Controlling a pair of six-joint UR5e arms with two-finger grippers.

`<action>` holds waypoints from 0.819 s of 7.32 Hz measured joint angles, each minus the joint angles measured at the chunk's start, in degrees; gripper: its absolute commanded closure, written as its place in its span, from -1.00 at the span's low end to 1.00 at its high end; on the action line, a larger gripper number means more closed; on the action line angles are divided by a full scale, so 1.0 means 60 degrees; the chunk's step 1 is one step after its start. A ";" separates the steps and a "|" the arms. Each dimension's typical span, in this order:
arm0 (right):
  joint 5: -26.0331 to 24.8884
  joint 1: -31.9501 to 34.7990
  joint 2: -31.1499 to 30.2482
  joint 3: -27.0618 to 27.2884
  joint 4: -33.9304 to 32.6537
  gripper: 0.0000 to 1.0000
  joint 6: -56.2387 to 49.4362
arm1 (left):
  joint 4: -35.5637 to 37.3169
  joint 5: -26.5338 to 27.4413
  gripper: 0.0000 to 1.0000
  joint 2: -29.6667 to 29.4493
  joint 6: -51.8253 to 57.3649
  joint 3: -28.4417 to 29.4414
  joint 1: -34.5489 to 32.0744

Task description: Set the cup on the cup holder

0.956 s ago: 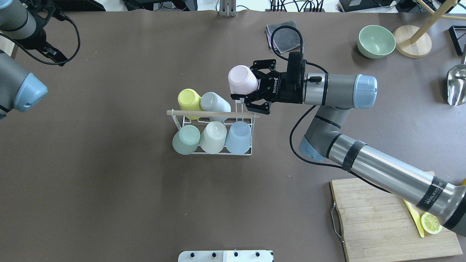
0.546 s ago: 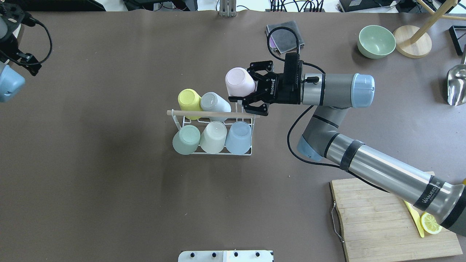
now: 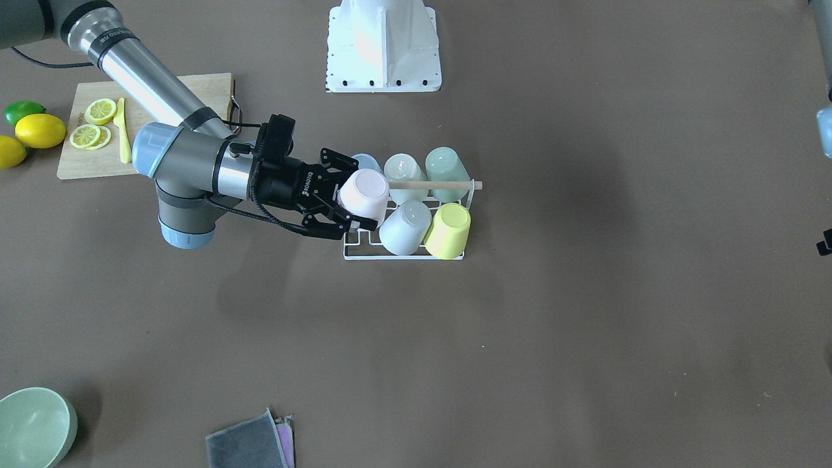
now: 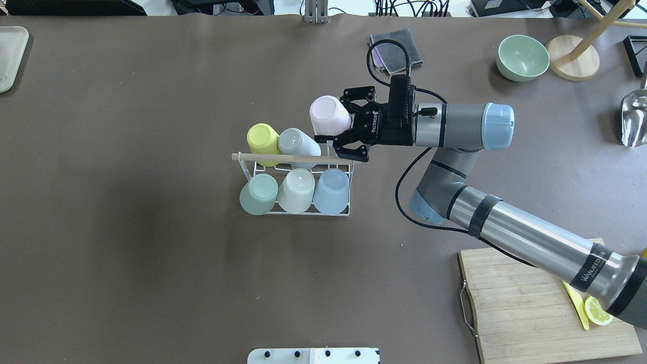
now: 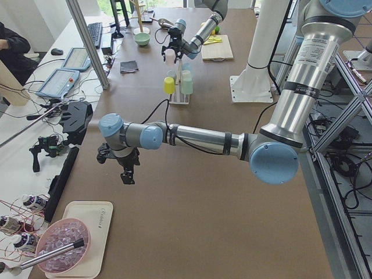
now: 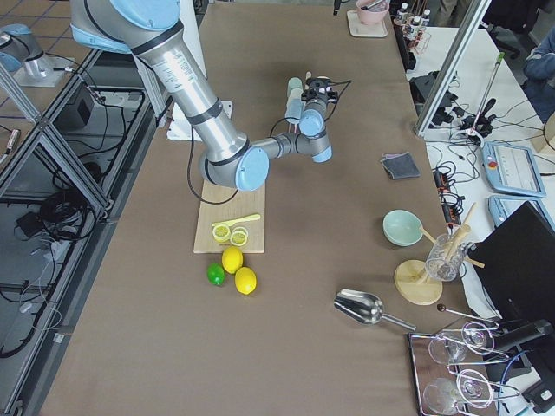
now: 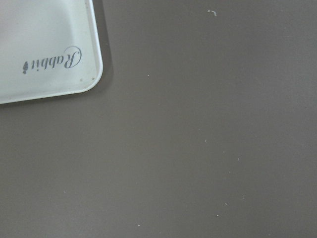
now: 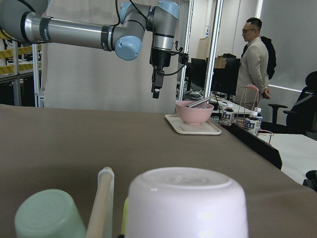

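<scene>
My right gripper [image 4: 336, 119] is shut on a pink cup [image 4: 329, 114], held bottom-up just beyond the far right end of the cup holder [image 4: 303, 214]. The holder is a white wire rack with a wooden rod [image 4: 293, 159] across its top. It carries yellow [image 4: 263, 139] and grey [image 4: 298, 143] cups in the far row, and green [image 4: 259, 193], cream [image 4: 296, 190] and blue [image 4: 332, 190] cups in the near row. The front-facing view shows the pink cup [image 3: 364, 194] over the empty slot beside the grey one. My left gripper [image 5: 125, 171] hangs far off near a tray; I cannot tell whether it is open.
A grey cloth [image 4: 399, 48], green bowl [image 4: 522, 57], wooden stand [image 4: 572, 63] and metal scoop [image 4: 634, 119] lie at the far right. A cutting board [image 4: 530, 303] with lemon slices sits near right. A white tray [image 7: 44, 49] is below the left wrist. A person [image 8: 252, 64] stands beyond the table.
The right gripper has carried the pink cup a little to the left, closer to the rack. The left arm has withdrawn out of the overhead view's left edge.
</scene>
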 measured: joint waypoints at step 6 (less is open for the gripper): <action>-0.0010 -0.0066 0.0042 -0.0093 -0.0005 0.28 0.0007 | -0.0006 -0.0772 -0.96 0.1567 -0.0001 -0.1213 -0.1007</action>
